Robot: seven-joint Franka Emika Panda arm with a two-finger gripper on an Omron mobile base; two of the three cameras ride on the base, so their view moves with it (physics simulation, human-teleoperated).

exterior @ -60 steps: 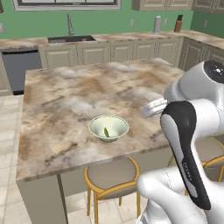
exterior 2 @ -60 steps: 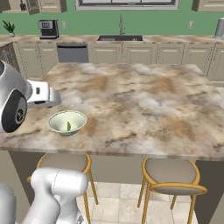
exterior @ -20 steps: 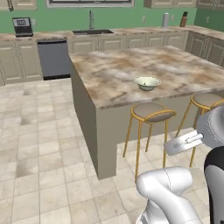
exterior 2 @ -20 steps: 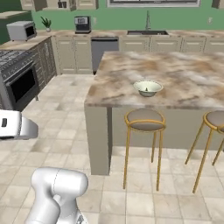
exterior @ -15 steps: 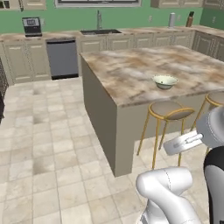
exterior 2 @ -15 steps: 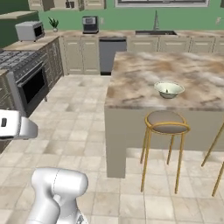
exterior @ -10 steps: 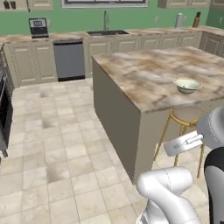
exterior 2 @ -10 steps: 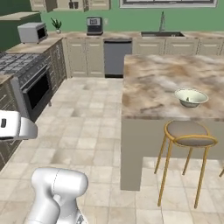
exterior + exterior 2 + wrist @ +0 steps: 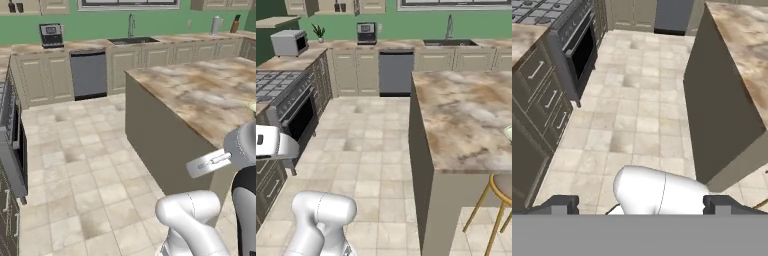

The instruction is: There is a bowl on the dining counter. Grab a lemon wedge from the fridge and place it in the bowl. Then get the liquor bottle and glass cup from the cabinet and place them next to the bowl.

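Over the tiled floor [image 9: 642, 125], your hand [image 9: 641, 205] hangs released and empty, table [image 9: 466, 120] at 3 o'clock, bowl [image 9: 508, 133] just peeking at its far right edge, stove [image 9: 286, 95] at 9 o'clock.

- The dining counter [image 9: 200, 95] is sited right of the tiled floor [image 9: 85, 170].
- A stove [image 9: 291, 97] is set along the left side.
- A dishwasher [image 9: 88, 75] and sink [image 9: 132, 40] are placed behind, along the back wall.
- A stool [image 9: 501, 192] is positioned before the dining counter.

One island [image 9: 200, 95], one dishwasher [image 9: 88, 75], one sink [image 9: 450, 43], one coffee machine [image 9: 366, 33], one toaster oven [image 9: 289, 42], one stool [image 9: 496, 200] (at four o'clock), one stove [image 9: 286, 100].
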